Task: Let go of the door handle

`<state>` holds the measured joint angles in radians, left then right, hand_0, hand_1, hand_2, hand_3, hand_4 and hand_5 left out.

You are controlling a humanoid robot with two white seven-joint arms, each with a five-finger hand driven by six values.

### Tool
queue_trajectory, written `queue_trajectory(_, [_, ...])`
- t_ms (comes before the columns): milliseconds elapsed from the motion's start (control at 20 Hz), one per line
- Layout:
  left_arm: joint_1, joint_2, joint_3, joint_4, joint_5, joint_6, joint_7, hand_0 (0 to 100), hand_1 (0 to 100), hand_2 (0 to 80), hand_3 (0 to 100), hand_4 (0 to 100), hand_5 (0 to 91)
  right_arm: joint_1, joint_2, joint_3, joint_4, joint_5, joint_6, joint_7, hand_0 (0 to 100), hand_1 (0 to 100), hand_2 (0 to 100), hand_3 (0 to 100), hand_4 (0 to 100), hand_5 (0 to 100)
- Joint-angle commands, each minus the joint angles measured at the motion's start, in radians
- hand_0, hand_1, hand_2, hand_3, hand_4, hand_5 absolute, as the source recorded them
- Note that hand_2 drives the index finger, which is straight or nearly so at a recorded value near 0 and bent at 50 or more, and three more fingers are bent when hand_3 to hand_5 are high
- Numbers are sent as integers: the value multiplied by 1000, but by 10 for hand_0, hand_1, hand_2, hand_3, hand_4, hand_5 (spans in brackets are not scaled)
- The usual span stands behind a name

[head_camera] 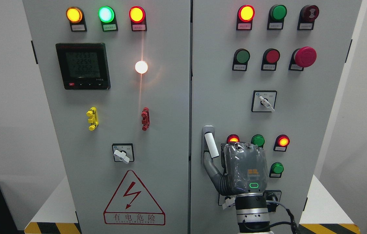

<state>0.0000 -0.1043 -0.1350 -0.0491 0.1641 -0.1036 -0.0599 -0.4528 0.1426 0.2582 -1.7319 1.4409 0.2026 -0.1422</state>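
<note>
Beside the right door's left edge, my right hand [242, 169] sits just right of the door handle [210, 144] (thumb touching its base, fingers curled, gripping nothing).

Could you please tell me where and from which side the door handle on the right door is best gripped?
Grip the door handle on its upright white bar, coming from its right, as the right hand is placed; the door's edge lies close on its left.

I see the grey electrical cabinet [170, 136] standing directly on a white platform [51, 208], which shows at both lower sides of it. A yellow-and-black hazard stripe [51, 228] edges the platform's front, left and right of the cabinet base.
</note>
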Motion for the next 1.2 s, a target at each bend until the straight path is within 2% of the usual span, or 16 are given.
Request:
queue_trajectory(0, [8,0,0,0,0,-1,0,120,556,0,0,0,0,0,0,0,-2,1,4,4,554,426,949,1000,987,1000])
queue_trajectory(1152, [9,0,0,0,0,-1,0,120,556,0,0,0,0,0,0,-8,-3,0,12,1,558,443,948,1000,987,1000])
